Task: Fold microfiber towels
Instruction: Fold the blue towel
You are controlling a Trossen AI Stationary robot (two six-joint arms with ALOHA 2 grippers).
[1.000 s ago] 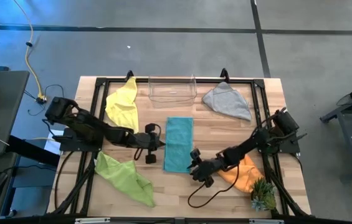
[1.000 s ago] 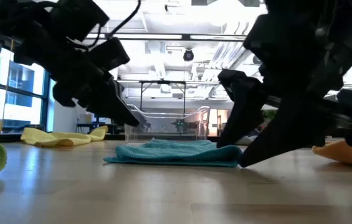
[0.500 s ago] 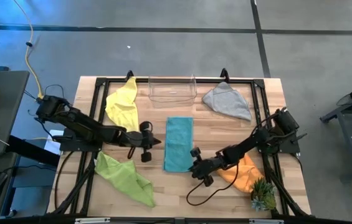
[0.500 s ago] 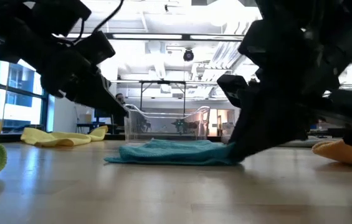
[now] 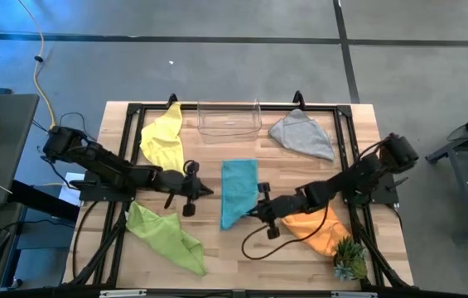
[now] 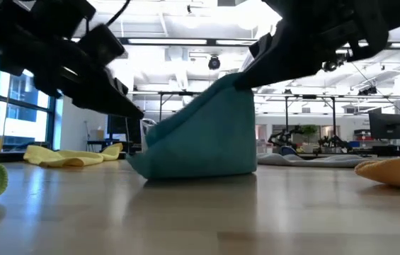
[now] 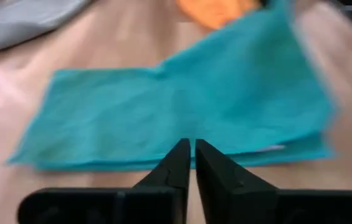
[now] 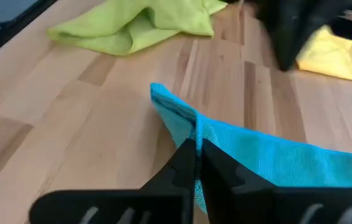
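High view shows the teal towel [image 5: 237, 192] near the middle of the desk [image 5: 300, 165], its long axis running from the far edge toward the near edge. Its near right corner is lifted off the wood, pinched between the pressed-together fingers of the right end effector [image 5: 261, 206], so the cloth rises to a peak on that side in the low view. The left end effector [image 5: 206, 191] hovers just beside the towel's left edge, its fingers nearly pressed together and holding nothing. The yellow towel [image 5: 164, 136] lies at the far left, the lime towel [image 5: 166, 236] at the near left.
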